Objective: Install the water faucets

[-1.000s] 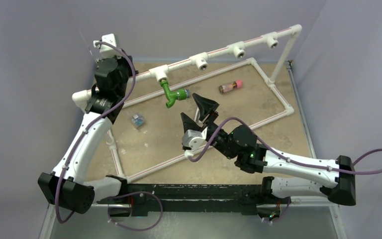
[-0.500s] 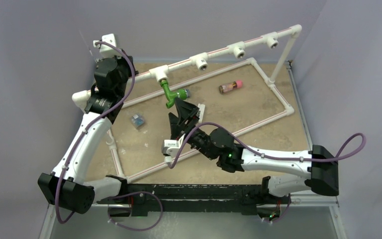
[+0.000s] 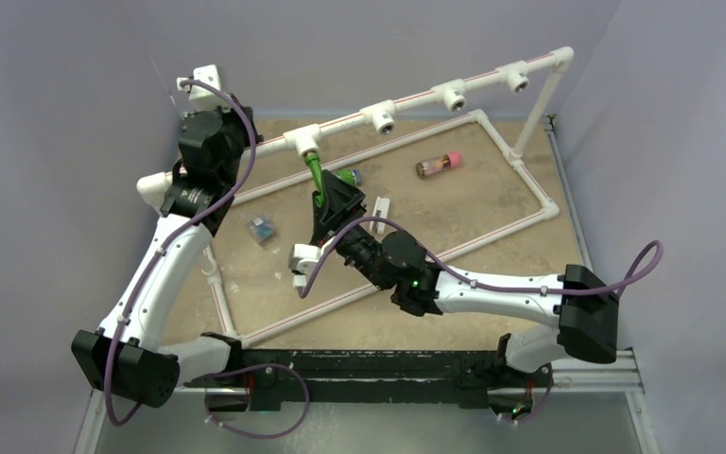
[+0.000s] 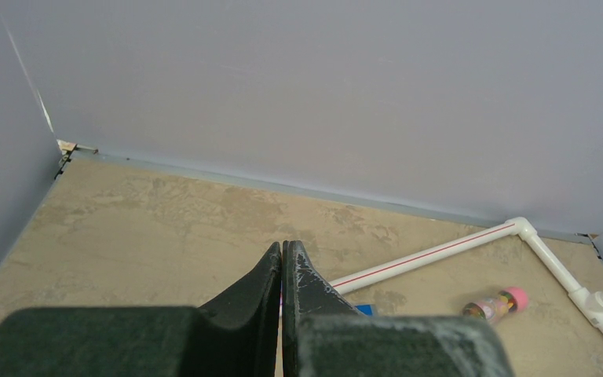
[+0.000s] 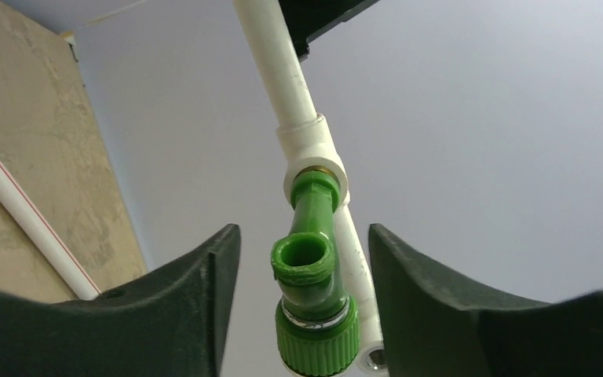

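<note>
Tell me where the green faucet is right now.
In the top view, the green faucet hangs from the leftmost fitting of the raised white pipe, left of centre, between the open jaws of the right gripper.

The green faucet (image 5: 314,212) hangs between the open fingers of the right gripper (image 5: 302,236), and there is a free gap on each side of it. The white pipe rail (image 5: 271,47) just above it closes the way upward. On the table (image 3: 492,203) the room to the right of the faucet is free as far as the small bottle (image 3: 438,165), while the left arm (image 3: 198,161) stands near the left end of the rail.
</note>
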### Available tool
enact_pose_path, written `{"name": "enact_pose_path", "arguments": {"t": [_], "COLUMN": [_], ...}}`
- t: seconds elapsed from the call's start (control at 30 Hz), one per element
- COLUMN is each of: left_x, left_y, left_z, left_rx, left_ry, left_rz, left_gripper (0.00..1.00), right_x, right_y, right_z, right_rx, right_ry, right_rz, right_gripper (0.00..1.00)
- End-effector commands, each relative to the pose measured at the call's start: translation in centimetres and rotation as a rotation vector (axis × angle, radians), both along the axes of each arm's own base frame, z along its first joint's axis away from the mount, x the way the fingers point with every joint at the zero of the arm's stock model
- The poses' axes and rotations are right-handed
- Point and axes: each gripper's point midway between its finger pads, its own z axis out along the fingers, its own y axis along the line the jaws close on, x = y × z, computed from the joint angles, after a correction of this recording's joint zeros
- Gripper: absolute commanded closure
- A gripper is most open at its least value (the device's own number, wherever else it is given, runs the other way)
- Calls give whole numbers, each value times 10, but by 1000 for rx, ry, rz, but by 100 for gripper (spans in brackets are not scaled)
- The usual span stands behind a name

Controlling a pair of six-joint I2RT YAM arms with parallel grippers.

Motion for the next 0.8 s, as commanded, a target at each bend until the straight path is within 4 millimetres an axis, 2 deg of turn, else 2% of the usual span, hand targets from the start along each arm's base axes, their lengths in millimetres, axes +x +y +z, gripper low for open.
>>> {"name": "enact_pose_path", "arguments": {"t": [0.0,0.27,0.43,0.6,0.77], "left_x": [-16,-16,-17,-16,-15], "left_y": [5,5,5,5,4], "left_z": [-111,-112,-111,-112,-113], "left_rx": [87,83,82,81,80], "left_ry": [355,355,352,355,356], "left_rz": [-3,-7,-6,-5,-7], "left_gripper": [100,100,100,100,100], "right_x": [5,10,13,16,17], "right_y": [-13,-17,-18,-23,-21], "right_z": [40,32,31,35,44], "right_rx": [145,211,271,400,603], "right_ry": [-27,19,65,122,269], "right_rz": [-37,-52,-52,-52,7], "right_gripper": [42,65,99,100,100]}}
